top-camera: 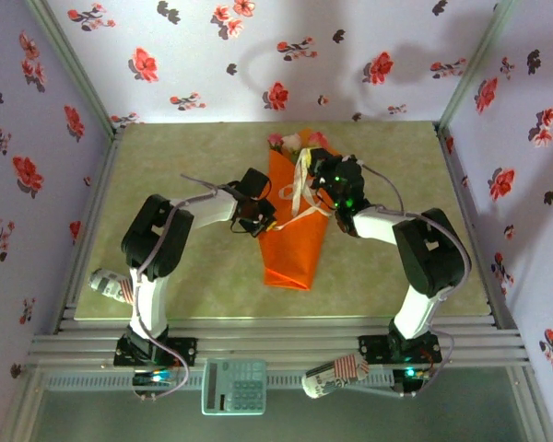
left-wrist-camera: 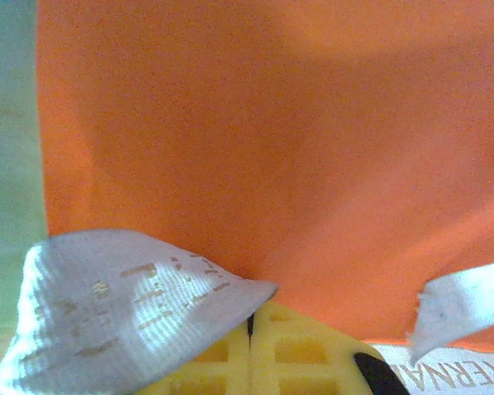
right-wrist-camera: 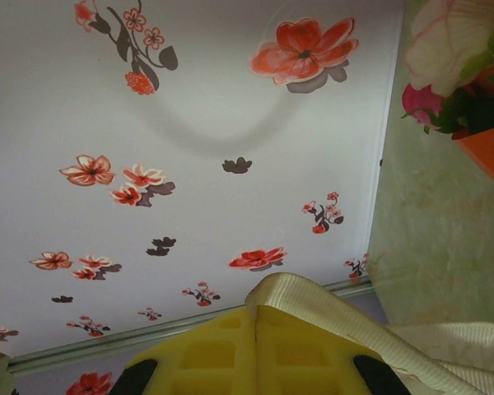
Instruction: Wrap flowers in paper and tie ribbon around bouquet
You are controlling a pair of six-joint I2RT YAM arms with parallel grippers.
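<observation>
The bouquet (top-camera: 290,226) lies in the middle of the table, an orange paper (left-wrist-camera: 272,140) cone with its point towards me. The pink and cream flowers (top-camera: 293,142) stick out at its far end and show close up as flowers (right-wrist-camera: 449,41). The cream ribbon (top-camera: 301,189) loops across the cone's upper part. My left gripper (top-camera: 263,221) is at the cone's left edge; in its wrist view the left gripper (left-wrist-camera: 251,322) is shut on a ribbon (left-wrist-camera: 132,304) end. My right gripper (top-camera: 326,190) is at the cone's upper right; the right gripper (right-wrist-camera: 256,311) is shut on a folded ribbon (right-wrist-camera: 354,317) strand.
A pale calculator (top-camera: 233,385) lies at the near edge between the arm bases. Striped labelled rolls sit near the right base (top-camera: 336,376) and the left base (top-camera: 109,285). Flowered purple walls (top-camera: 286,55) close in the green table (top-camera: 194,276) on three sides.
</observation>
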